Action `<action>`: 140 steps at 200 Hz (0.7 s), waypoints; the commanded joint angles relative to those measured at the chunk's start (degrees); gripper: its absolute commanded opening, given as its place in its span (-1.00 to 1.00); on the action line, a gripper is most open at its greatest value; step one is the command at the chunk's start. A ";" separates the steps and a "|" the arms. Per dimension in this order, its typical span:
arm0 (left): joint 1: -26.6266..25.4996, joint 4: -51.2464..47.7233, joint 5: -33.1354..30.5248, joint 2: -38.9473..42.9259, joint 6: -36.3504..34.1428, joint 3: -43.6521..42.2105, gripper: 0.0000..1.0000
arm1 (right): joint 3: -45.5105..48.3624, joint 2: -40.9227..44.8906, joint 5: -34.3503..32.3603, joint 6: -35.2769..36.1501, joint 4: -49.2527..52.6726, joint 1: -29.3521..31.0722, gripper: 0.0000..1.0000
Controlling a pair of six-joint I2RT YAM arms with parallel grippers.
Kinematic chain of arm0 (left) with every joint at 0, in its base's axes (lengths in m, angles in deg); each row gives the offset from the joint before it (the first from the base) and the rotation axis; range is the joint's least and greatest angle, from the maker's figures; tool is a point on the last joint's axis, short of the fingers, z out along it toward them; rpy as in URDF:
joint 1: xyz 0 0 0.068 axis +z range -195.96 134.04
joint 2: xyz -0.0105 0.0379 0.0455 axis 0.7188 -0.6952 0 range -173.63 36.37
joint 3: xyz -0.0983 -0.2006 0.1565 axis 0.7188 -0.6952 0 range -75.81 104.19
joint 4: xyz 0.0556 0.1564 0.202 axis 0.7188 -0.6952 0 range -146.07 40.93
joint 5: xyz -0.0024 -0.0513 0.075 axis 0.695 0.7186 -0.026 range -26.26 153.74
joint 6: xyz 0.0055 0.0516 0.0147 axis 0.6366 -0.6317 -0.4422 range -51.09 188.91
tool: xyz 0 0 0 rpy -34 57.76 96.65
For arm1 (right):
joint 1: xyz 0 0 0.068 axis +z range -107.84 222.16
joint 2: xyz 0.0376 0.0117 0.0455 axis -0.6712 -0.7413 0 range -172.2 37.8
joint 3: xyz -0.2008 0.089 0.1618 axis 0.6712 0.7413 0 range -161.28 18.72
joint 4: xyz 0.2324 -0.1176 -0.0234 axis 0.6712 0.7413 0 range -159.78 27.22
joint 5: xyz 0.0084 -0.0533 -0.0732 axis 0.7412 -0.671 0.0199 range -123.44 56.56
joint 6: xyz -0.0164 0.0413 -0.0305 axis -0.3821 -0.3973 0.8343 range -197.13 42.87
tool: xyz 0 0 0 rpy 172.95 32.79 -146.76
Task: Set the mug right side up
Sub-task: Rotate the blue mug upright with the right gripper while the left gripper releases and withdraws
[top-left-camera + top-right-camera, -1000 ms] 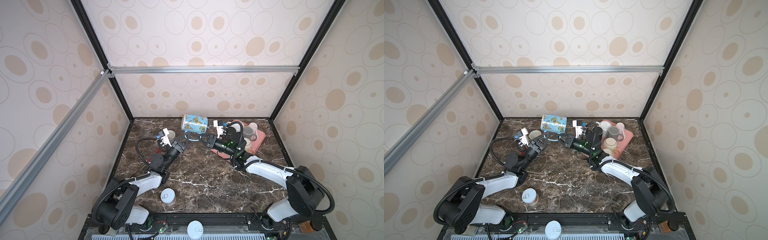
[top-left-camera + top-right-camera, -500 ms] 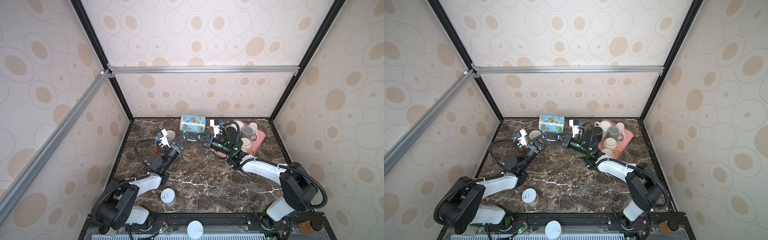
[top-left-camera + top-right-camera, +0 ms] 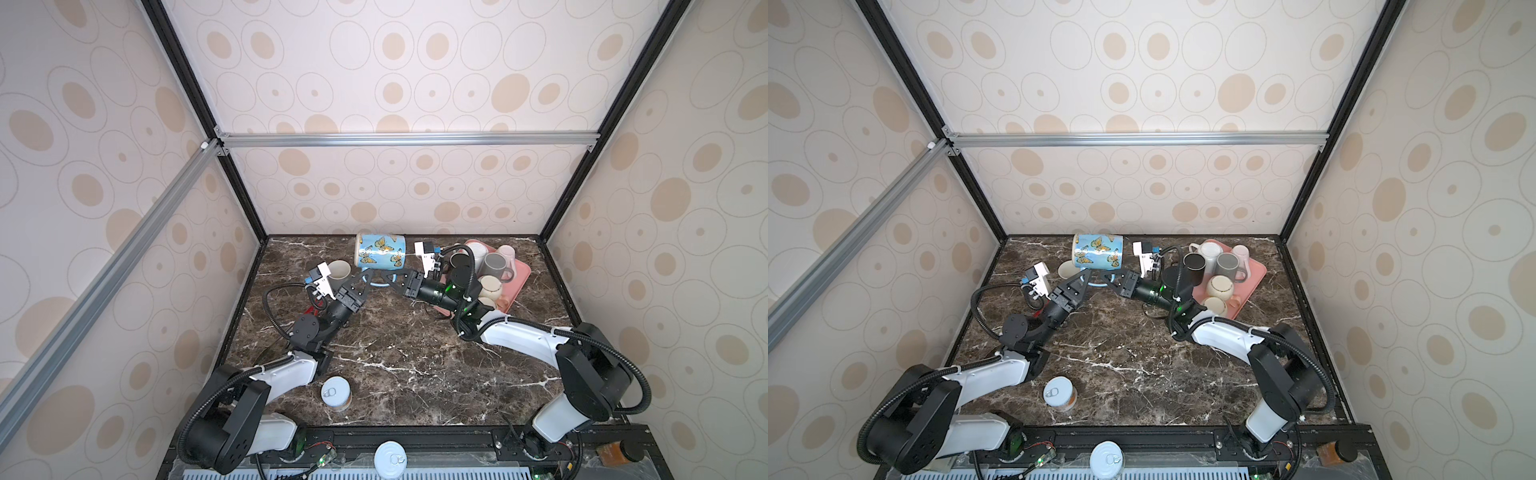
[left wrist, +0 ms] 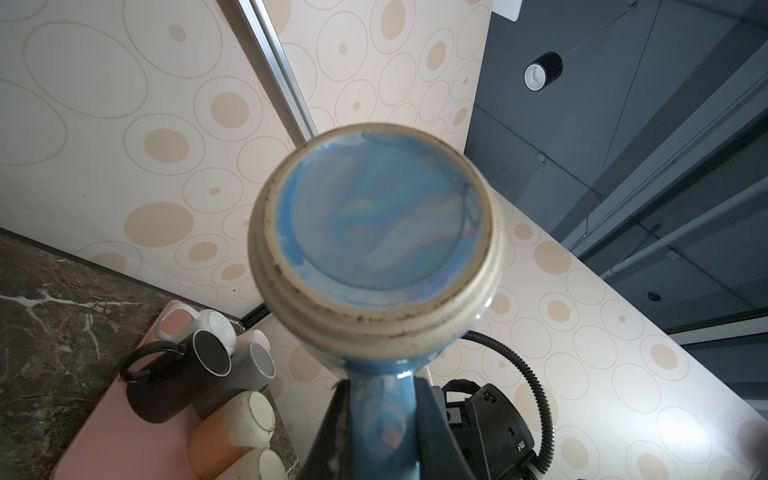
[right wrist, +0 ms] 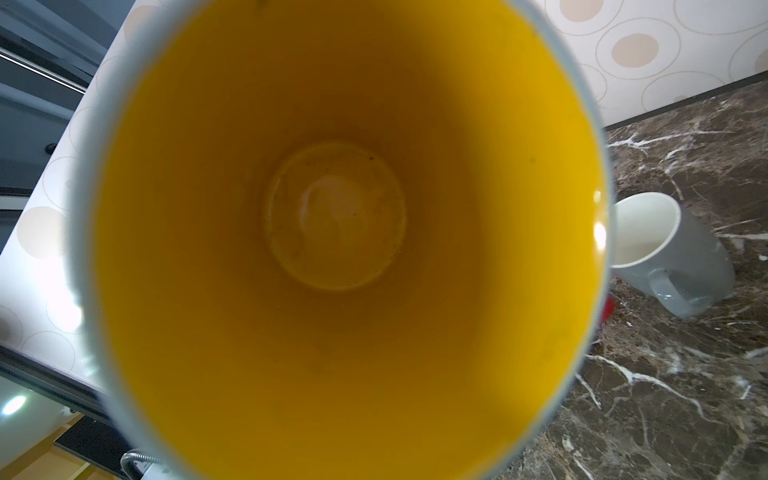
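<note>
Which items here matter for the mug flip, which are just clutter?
In play: butterfly mug, on its side in the air; left gripper and right gripper, both on its handle.
Lying about: grey mug on the table; pink tray of mugs; can; second can on the front rail.

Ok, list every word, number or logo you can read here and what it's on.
None can be read.
On the butterfly mug: butterfly pictures only, no words.
On the can on the table: plain lid, no legible print.
On the black housing: a pale sticker, too small to read.
</note>
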 commanded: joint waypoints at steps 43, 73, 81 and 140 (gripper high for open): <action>3.17 -11.02 2.66 12.80 -9.81 -1.08 -0.18 | -1.29 3.22 -2.64 5.82 -0.27 -0.70 -1.00; 5.29 -17.78 3.20 18.53 -12.44 -2.56 -0.05 | -1.16 6.12 -3.95 10.59 4.23 -0.70 -1.00; 5.93 -20.17 3.47 20.39 -13.65 -2.85 -0.03 | -1.60 6.98 -4.18 12.42 7.02 -0.71 -1.00; 10.34 -59.94 -1.86 38.15 -33.64 1.09 0.16 | -9.99 12.64 -12.13 33.99 41.19 0.20 -1.00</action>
